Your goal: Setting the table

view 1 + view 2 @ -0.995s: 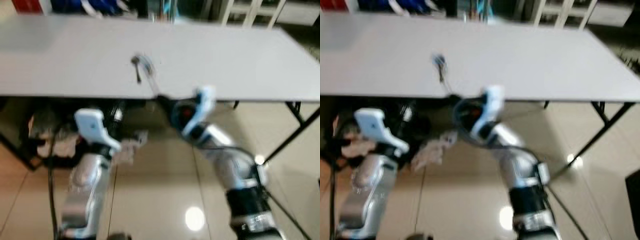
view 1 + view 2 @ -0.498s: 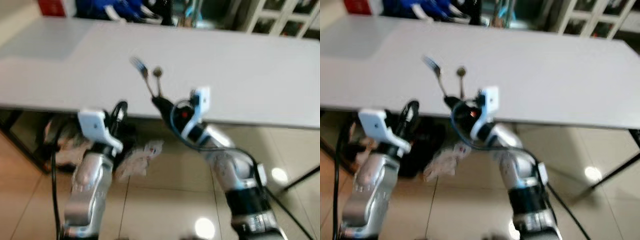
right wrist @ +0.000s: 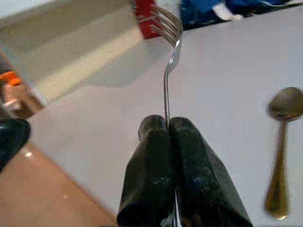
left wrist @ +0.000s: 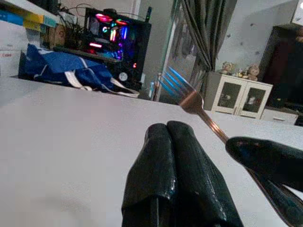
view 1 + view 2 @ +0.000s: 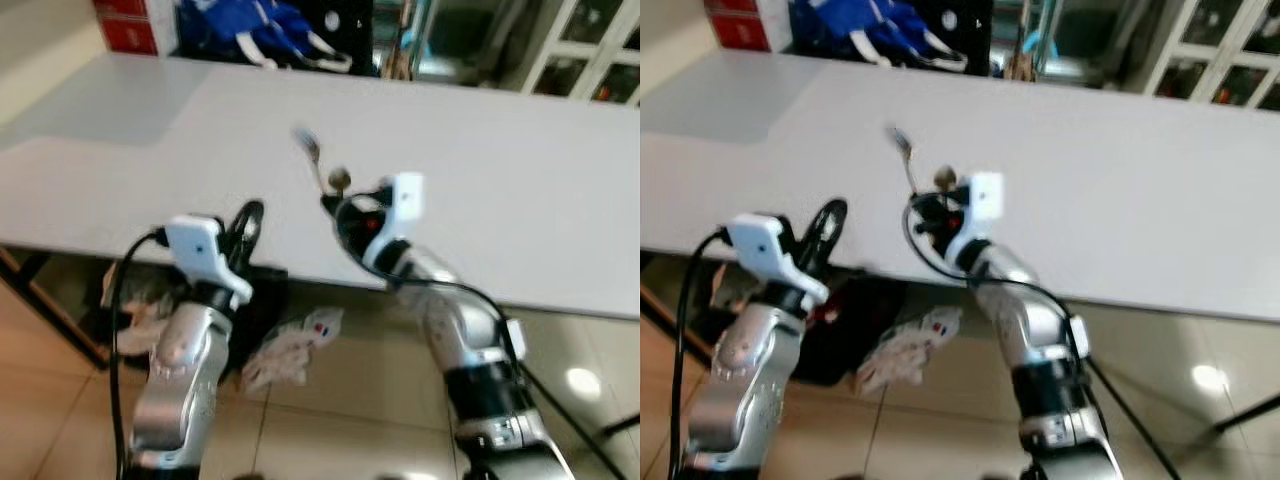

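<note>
- White and long, the worktop (image 5: 520, 190) has a blue bag (image 5: 240, 25) at its far edge.
- The right gripper (image 3: 166, 124) is above the near part of the worktop, and its fingers (image 3: 194, 165) are closed tight on a fork (image 3: 171, 42).
- The fork points up and away, with its prongs in the air.
- A spoon (image 3: 280, 151) is just beside the fork.
- The left gripper (image 4: 171, 137) is at the near edge of the worktop, and its fingers (image 4: 156, 170) are pressed together, holding nothing.

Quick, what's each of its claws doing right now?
Left gripper: shut, holding nothing.
Right gripper: shut on the fork, held over the table, with a spoon beside it.
</note>
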Robot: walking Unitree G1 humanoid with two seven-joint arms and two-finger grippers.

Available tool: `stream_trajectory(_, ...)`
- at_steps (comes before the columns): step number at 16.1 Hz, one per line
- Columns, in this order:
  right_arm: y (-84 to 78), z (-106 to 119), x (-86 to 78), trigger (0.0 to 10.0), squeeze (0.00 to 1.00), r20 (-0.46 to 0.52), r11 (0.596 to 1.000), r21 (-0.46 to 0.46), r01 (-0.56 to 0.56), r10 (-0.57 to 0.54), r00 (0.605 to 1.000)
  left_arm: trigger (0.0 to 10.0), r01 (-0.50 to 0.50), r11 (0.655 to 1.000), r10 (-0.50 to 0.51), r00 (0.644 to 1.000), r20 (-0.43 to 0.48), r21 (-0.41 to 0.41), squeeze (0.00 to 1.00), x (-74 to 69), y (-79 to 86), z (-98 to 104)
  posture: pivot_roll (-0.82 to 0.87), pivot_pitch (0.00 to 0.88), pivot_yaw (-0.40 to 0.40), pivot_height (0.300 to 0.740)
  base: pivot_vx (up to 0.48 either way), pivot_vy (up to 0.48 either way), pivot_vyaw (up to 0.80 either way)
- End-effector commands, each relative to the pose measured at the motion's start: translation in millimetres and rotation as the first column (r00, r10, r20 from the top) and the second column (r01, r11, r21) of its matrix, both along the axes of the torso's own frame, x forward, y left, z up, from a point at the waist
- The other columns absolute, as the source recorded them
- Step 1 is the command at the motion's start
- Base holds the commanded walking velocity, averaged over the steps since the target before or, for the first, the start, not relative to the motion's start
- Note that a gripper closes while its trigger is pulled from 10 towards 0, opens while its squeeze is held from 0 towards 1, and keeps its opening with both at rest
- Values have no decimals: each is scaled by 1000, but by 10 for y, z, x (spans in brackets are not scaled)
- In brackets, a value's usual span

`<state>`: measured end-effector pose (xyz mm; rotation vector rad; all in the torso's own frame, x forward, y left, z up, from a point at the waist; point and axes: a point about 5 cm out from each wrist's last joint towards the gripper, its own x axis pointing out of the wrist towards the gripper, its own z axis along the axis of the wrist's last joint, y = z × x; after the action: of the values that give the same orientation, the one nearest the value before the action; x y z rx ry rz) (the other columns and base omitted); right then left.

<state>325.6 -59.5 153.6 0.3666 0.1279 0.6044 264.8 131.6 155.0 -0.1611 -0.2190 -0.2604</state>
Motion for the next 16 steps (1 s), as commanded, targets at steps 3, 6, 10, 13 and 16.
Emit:
stream_trajectory(3, -111, -58, 119, 10000, 0, -86, 994, -45, 103, -106, 991, 10000, 6, 1000, -6, 1000, -26, -1, 0, 23, -56, -17, -120, 49, -15, 740, 81, 0, 0)
stream_trajectory(6, -61, -44, 243, 10000, 0, -157, 985, 3, 173, -170, 973, 10000, 0, 1000, 0, 1000, -28, -8, 0, 8, -57, -5, -110, 62, -16, 740, 0, 0, 0)
stream_trajectory(10, -10, -76, 411, 10000, 0, -257, 971, 87, 223, -194, 947, 10000, -20, 1000, 20, 999, -36, -6, 0, -50, -53, 14, -90, 101, -20, 740, 0, 0, 0)
stream_trajectory(13, -55, -2, 506, 10000, 0, -289, 951, 167, 260, -205, 935, 10000, -41, 999, 41, 998, -45, -1, 0, -158, -30, 47, -67, 154, -24, 740, 0, 0, 0)
stream_trajectory(16, -92, 157, 562, 10000, 0, -244, 937, 257, 235, -173, 954, 10000, -53, 998, 54, 997, -58, 16, 0, -288, 6, 79, -48, 218, -20, 740, 0, 0, 0)
